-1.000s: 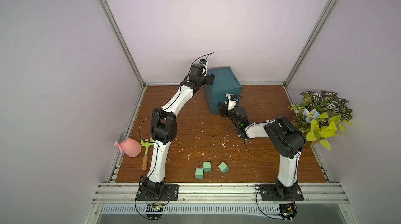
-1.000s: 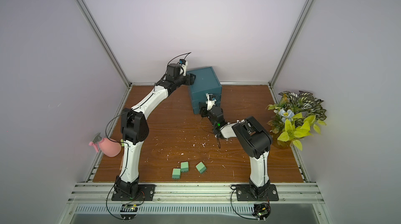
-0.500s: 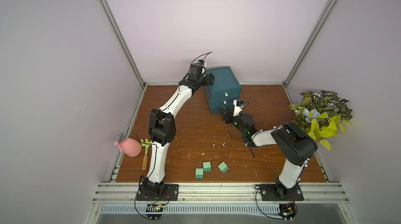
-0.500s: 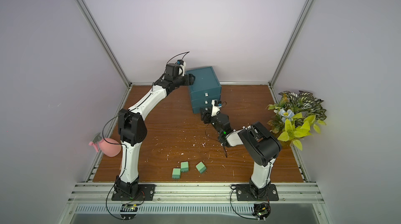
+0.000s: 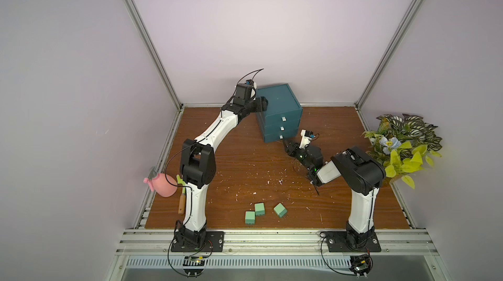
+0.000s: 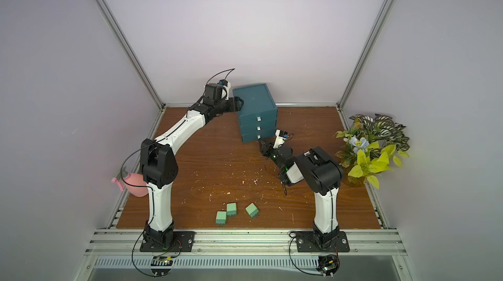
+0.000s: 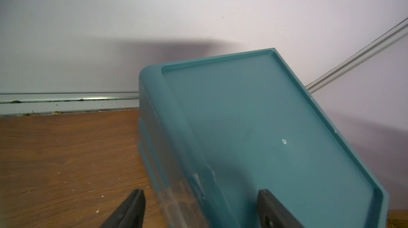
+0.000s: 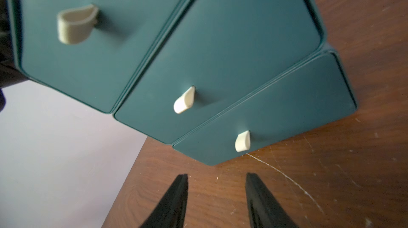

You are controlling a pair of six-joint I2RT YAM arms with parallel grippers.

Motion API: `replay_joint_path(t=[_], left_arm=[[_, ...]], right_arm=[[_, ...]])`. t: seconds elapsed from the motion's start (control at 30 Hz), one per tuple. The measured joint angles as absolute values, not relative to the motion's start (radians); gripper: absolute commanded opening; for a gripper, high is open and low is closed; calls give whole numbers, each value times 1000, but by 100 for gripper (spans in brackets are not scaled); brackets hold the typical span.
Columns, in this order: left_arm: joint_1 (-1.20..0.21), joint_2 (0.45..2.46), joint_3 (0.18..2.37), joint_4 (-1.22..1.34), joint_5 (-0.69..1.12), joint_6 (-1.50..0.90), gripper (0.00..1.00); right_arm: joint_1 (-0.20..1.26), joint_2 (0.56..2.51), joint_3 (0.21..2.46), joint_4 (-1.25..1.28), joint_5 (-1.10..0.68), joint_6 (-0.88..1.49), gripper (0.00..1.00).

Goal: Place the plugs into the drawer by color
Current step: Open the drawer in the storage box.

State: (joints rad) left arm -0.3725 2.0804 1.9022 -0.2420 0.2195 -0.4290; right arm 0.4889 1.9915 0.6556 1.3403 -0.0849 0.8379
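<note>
Three mint green plugs (image 5: pixel 250 217) (image 5: pixel 259 209) (image 5: pixel 280 209) lie near the table's front edge, seen in both top views (image 6: pixel 231 208). The dark teal cabinet (image 5: pixel 277 102) (image 7: pixel 254 127) stands at the back with all three drawers closed. The bottom drawer (image 8: pixel 287 114) has a white pull tab (image 8: pixel 242 141). My right gripper (image 5: pixel 286 146) (image 8: pixel 217 175) is low over the table just in front of that tab, open and empty. My left gripper (image 5: pixel 262 102) (image 7: pixel 201 190) is open and straddles the cabinet's upper left edge, one finger over the top, one beside the wall.
A pink spray bottle (image 5: pixel 163 185) and a green hand tool with a wooden handle (image 5: pixel 181 200) lie by the left edge. A leafy plant (image 5: pixel 402 143) stands at the right edge. White crumbs are scattered on the wooden table (image 5: pixel 245 162).
My right gripper has drawn back from the cabinet's front toward the table's middle, and its jaws have narrowed. My left gripper's jaws have widened a little at the cabinet's edge.
</note>
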Motion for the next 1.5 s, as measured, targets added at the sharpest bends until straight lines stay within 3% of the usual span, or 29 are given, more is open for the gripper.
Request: replay_joint_path(t=[0.23, 0.97, 1.07, 1.23, 1.5], left_arm=[[-373, 2080, 1898, -235, 232, -435, 74], [-373, 2079, 1880, -206, 250, -443, 74], [-373, 2079, 1880, -206, 250, -443, 74], [-373, 2079, 1880, -206, 250, -443, 74], [-373, 2079, 1880, -206, 250, -443, 74]], right_arm=[[469, 2065, 715, 1357, -98, 942, 35], [447, 2234, 854, 1397, -149, 1132, 25], [445, 2234, 857, 1397, -157, 1141, 19], [440, 2234, 858, 1394, -164, 1143, 0], [438, 2209, 813, 1395, -172, 1125, 0]])
